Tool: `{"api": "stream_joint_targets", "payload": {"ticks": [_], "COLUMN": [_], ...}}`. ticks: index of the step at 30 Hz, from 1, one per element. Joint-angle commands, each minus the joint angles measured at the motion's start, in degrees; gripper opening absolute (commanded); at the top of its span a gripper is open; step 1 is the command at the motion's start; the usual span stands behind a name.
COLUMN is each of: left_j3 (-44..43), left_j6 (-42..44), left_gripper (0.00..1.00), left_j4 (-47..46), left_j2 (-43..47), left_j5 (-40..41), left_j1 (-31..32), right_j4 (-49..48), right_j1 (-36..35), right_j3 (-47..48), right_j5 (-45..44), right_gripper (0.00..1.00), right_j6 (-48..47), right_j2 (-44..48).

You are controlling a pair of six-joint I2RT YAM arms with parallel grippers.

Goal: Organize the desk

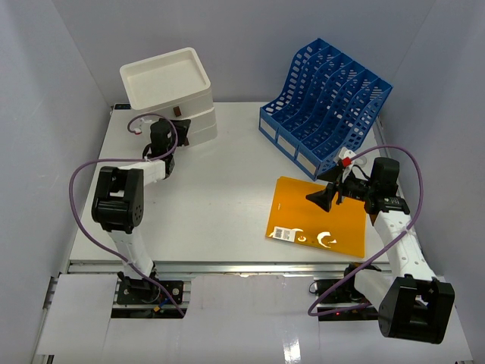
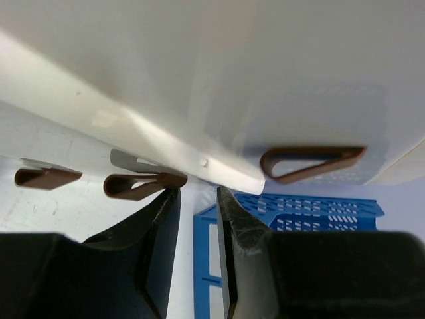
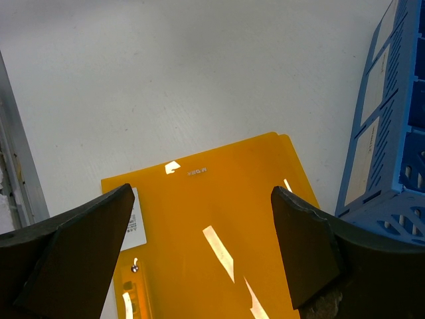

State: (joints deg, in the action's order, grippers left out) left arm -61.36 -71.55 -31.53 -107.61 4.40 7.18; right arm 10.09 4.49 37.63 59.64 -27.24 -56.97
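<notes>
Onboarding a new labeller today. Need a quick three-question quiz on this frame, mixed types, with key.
1. True or false: the orange folder stands in a slot of the blue file rack.
2. The right tool is: A) shut on the folder, B) open over the folder, C) inside the rack.
3. How many brown handles show on the white drawer box in the left wrist view?
Key: 1 false, it lies flat on the desk. 2 B. 3 three; the left tool points at them, holding nothing.
</notes>
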Motion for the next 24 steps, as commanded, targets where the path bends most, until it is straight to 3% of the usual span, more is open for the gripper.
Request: {"api": "stream_joint_targets", "payload": {"ticks": [1, 9, 13, 19, 24], "left_j3": [-4.6, -0.2, 5.7, 10.7, 21.3], "left_j6": [0.8, 1.1, 2.6, 12.3, 17.5], "left_gripper": [0.39, 0.39, 0.42, 0.5, 0.59], "left_j4": [1.8, -3.1, -8.3, -7.9, -7.4], "left_j2": [-0.6, 1.4, 5.2, 14.5, 24.1], "left_j5": [1.8, -1.0, -7.6, -19.4, -21.6], "left_j1": [-1.1, -1.6, -1.7, -2.1, -2.1], "right_j4": [-1.4, -1.2, -1.0, 0.4, 4.9], "right_j1": [0.3, 0.3, 0.3, 0.3, 0.7], "right_j3": [0.0, 0.0, 0.0, 0.8, 6.3], "right_j5": [-0.3, -1.0, -1.7, -4.1, -10.3], "right_gripper": [0.9, 0.9, 0.9, 0.9, 0.9], "right_j6": [-0.3, -0.6, -1.2, -2.0, -0.8], "right_j2": [-0.2, -0.5, -0.8, -1.7, -3.0]}}
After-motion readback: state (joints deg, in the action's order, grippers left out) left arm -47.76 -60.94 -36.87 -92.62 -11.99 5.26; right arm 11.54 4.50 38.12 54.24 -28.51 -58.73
